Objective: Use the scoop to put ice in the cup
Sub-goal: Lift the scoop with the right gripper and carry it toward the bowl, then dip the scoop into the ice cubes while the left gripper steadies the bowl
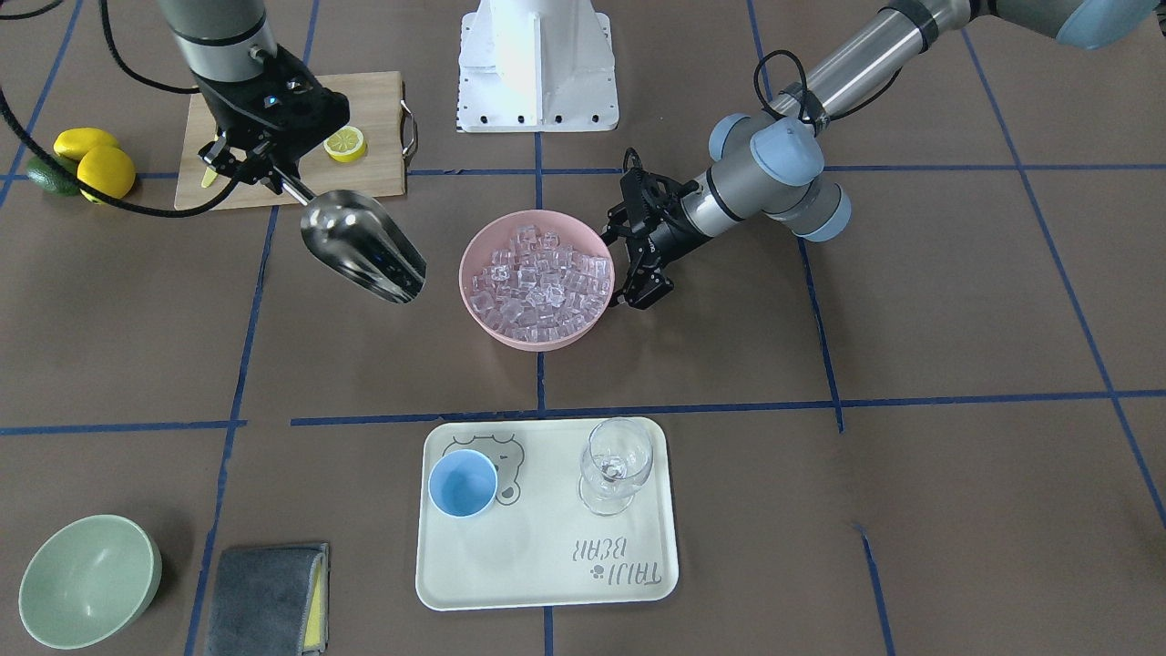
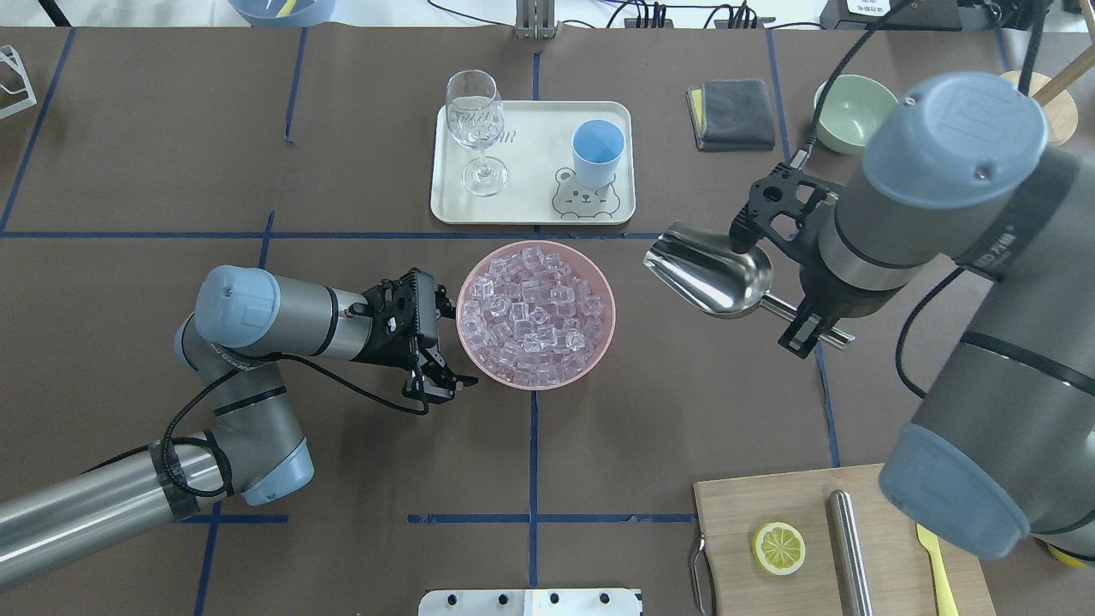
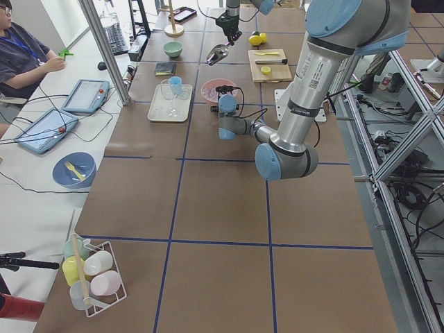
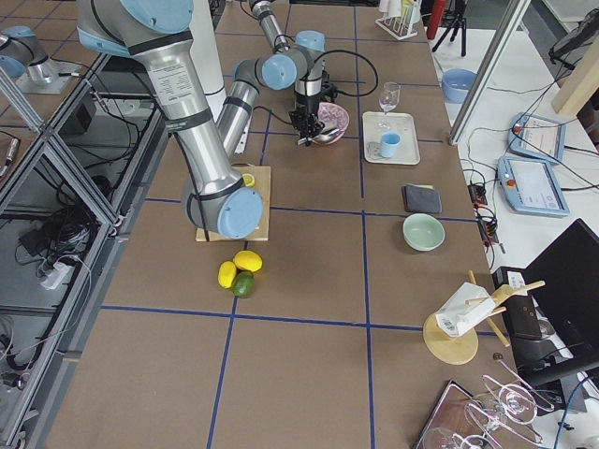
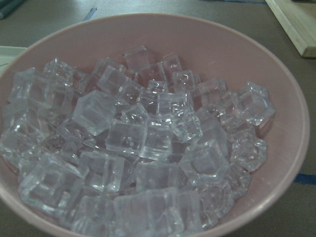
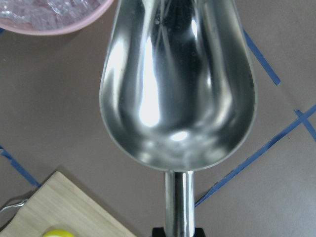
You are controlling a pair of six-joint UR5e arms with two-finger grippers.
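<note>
The ice (image 1: pixel 542 282) fills a pink bowl (image 1: pixel 537 344) at the table's middle; it also shows in the overhead view (image 2: pixel 535 312) and fills the left wrist view (image 5: pixel 148 143). My left gripper (image 2: pixel 449 338) is open and empty, jaws spread beside the bowl's rim (image 2: pixel 609 334). My right gripper (image 2: pixel 800 329) is shut on the handle of the scoop (image 2: pixel 710 274), held empty above the table beside the bowl; its trough (image 6: pixel 177 89) holds no ice. The light-blue cup (image 2: pixel 596 152) stands empty on the white tray (image 2: pixel 530 197).
A wine glass (image 2: pixel 475 120) stands on the tray beside the cup. A pale green bowl (image 2: pixel 851 111) and grey cloth (image 2: pixel 740 103) lie beyond the scoop. A cutting board (image 1: pixel 373 164) holds a lemon half (image 2: pixel 778 547) and a steel cylinder (image 2: pixel 849 547).
</note>
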